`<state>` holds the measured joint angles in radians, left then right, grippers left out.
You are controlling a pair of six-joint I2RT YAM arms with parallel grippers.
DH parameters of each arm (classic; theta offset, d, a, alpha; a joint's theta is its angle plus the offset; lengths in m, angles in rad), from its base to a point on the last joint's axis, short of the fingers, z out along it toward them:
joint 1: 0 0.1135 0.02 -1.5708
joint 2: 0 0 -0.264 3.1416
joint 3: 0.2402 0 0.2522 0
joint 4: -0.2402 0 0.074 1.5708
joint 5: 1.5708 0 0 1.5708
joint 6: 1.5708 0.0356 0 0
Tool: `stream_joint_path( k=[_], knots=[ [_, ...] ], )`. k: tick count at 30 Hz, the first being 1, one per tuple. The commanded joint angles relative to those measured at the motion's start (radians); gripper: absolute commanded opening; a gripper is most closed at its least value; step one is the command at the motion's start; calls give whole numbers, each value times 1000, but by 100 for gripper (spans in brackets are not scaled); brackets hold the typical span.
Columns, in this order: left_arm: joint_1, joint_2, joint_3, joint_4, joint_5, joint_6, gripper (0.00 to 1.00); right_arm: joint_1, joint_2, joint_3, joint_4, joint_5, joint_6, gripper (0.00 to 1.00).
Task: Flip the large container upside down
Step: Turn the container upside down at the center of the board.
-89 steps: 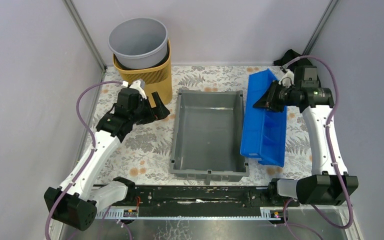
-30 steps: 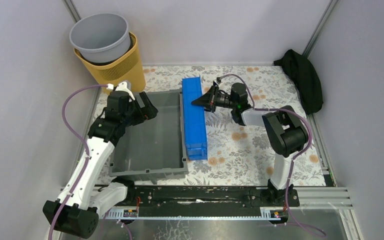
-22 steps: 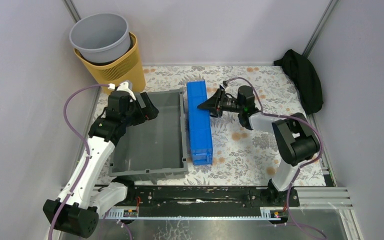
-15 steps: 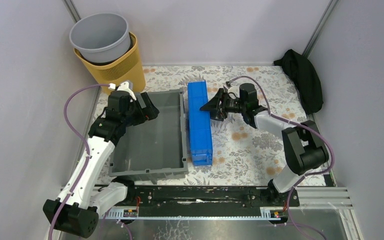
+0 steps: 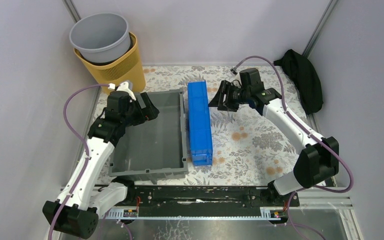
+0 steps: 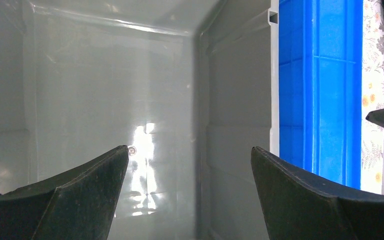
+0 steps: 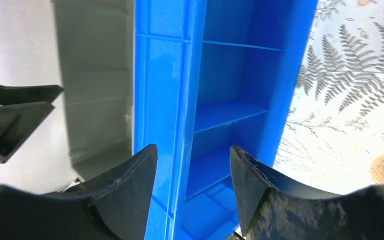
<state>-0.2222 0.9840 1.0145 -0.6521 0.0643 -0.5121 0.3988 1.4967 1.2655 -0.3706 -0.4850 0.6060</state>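
While the crate sits mouth-up on the counter, the left gripper hangs wide open over the crate's far-left corner. The right gripper, also open, hangs right of the crate. The rim should seat deep between the jaws before tipping.

3 seconds back the large container sat mid-tabletop; it now lies toward 9 o'clock. The left pincer, then outside its left wall, now hangs over its far-left corner. The grey bucket and yellow basket have shifted into the 11 o'clock corner. The blue tray, earlier leaning at 3 o'clock in the right pincer, now stands on its long edge just beside the container's right wall. That pincer has spread its jaws and backed off toward 3 o'clock.
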Motion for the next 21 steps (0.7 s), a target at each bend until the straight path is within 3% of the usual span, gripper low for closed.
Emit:
stream_joint_path(
  k=[1, 9, 21],
  knots=[
    [5, -22, 2, 8, 11, 15, 100, 58, -3, 100, -220, 192, -117, 61],
    [6, -19, 0, 3, 5, 18, 100, 115, 12, 156, -284, 292, -128, 54],
    [5, -31, -9, 2, 8, 17, 100, 189, 66, 234, -353, 403, -129, 52]
  ],
)
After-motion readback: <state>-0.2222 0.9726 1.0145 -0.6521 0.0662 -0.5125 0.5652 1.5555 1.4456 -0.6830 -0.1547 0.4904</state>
